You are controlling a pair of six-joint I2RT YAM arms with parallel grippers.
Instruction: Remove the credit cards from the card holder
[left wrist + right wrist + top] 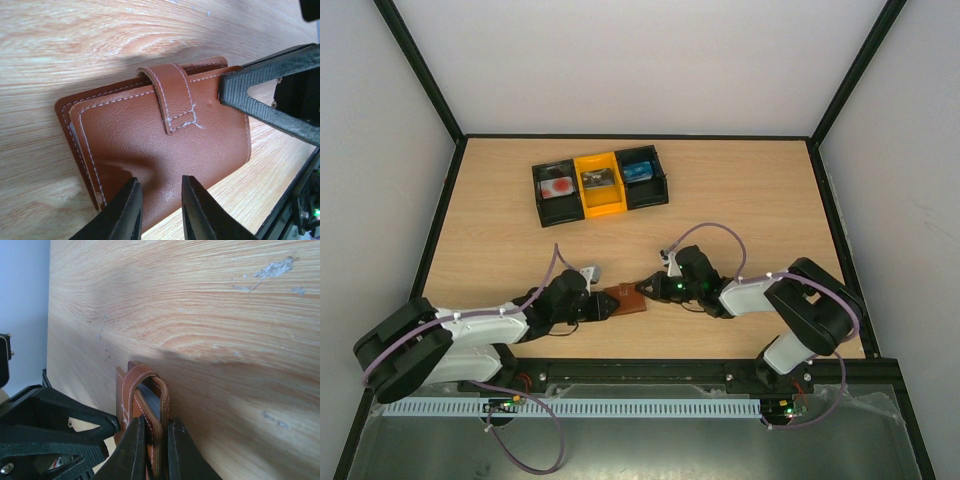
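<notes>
The card holder (626,298), a closed reddish-brown leather wallet with a stitched tab (172,97), is held tilted over the table between my two grippers. My left gripper (160,181) hovers at its near edge, fingers a little apart, with the cover showing in the gap. My right gripper (156,422) is shut on the card holder's (131,390) opposite edge, pinching the leather layers, and one of its fingers (270,102) rests on the wallet's corner. A grey-blue inner panel (150,399) shows inside the fold. The credit cards are hidden.
A black-and-yellow three-bin tray (536,190) stands toward the back of the wooden table, with small items in its bins. Black frame rails (640,136) border the table on all sides. Both arms lie low near the front edge.
</notes>
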